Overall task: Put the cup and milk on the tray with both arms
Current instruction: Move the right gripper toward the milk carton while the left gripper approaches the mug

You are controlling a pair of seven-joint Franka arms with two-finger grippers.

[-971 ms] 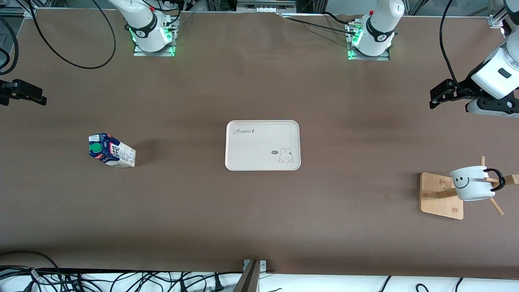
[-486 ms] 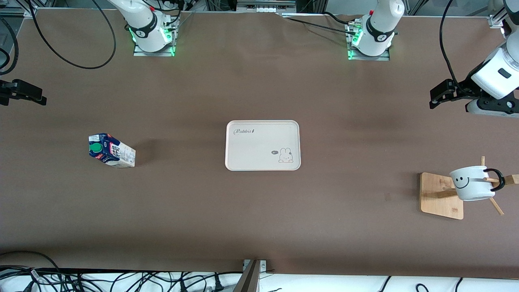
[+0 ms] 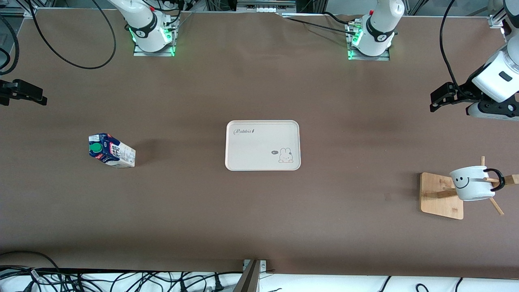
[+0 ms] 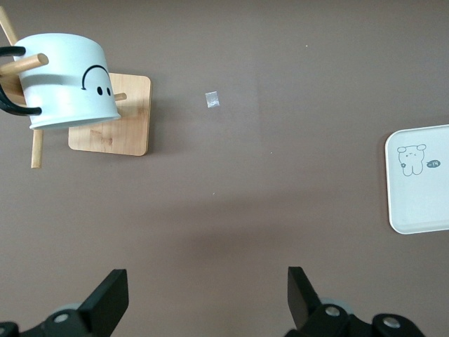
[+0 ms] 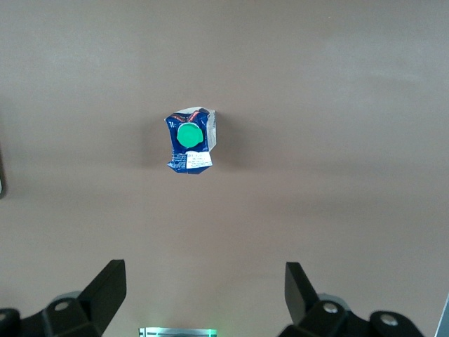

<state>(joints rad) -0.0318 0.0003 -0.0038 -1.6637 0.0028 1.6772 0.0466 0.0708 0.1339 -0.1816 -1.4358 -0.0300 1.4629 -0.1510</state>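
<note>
left gripper [image 3: 438, 99] dipping slightly lower at right edge, fingers open, empty; right gripper [image 3: 24, 94] waiting at left edge, open. white smiley ceramic mug [image 3: 472, 183] hanging on bamboo peg stand [image 3: 440, 196], lower right. blue-top milk carton [image 3: 111, 151] standing centre-left. cream rectangular rabbit tray [image 3: 262, 144] sitting mid-frame.

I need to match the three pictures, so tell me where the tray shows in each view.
Front view: the tray lies mid-table, between the milk and the cup.
Left wrist view: only its rabbit-drawing end shows at the picture's edge.
Right wrist view: not identifiable.
Shared landmark: the cup on its bamboo stand appears in the front and left wrist views.
</note>
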